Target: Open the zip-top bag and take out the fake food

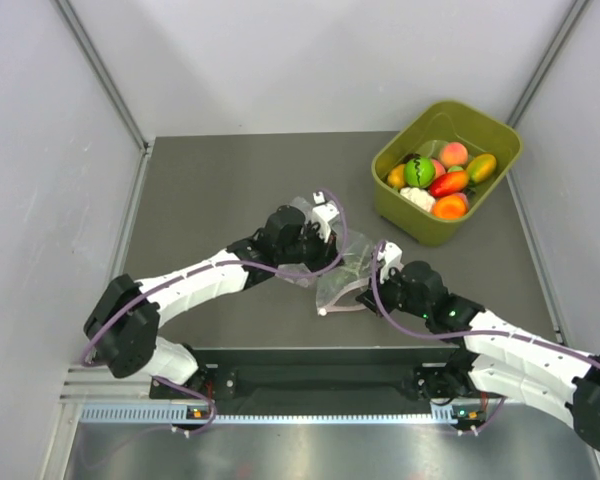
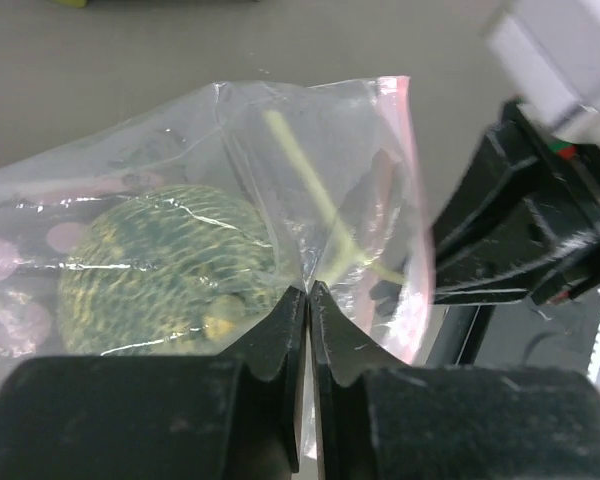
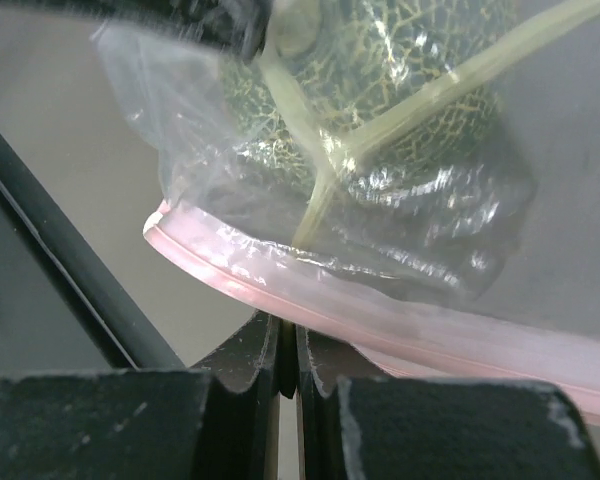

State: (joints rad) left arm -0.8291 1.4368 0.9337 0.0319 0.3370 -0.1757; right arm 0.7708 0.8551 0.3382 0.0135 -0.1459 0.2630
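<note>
Left pincer (image 2: 308, 292), right pincer (image 3: 288, 332), pinching zip-top bag (image 2: 315, 140)

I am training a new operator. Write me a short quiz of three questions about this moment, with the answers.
1. True or false: the left gripper is shut on the zip-top bag.
2. The right gripper pinches the bag at: A) its pink zip strip; B) the melon's stem; C) nothing.
3. Fill in: the netted toy melon lies ___ the bag.
Key: 1 true; 2 A; 3 inside.
</note>
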